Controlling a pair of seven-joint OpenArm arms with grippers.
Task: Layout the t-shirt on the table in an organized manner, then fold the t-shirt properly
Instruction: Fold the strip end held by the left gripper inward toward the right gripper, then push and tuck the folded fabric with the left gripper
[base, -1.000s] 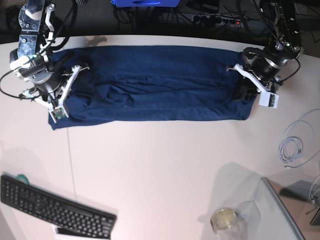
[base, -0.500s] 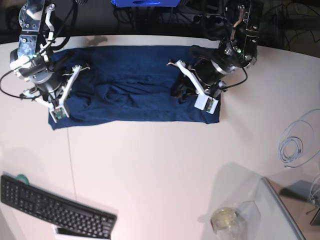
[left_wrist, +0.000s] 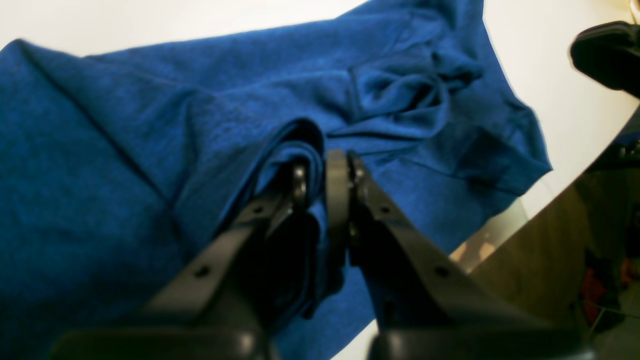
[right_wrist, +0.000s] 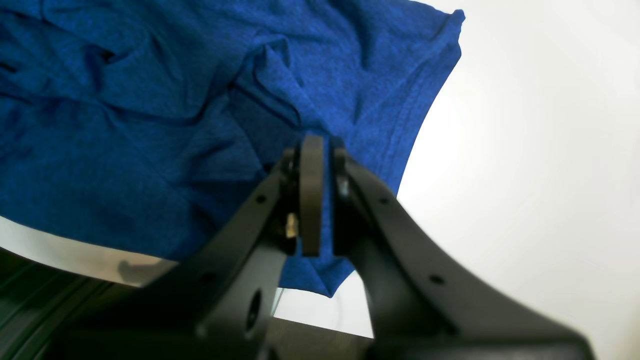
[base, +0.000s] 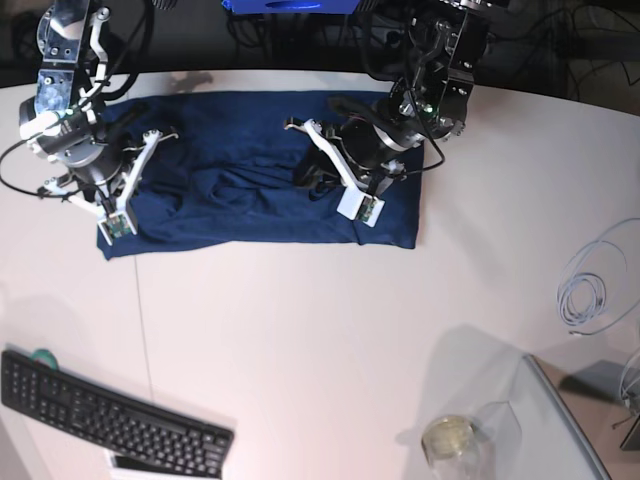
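Wide smooth white table bearing large plain navy-blue knit t-shirt along its far edge, laid as a long band. Left gripper pinched on a bunched fold of cloth, carried inward over the band, probably to double the end across. Right gripper closed and empty, hovering still above the opposite end.

The left gripper pinches a fold of the t-shirt (rumpled) above the white table.
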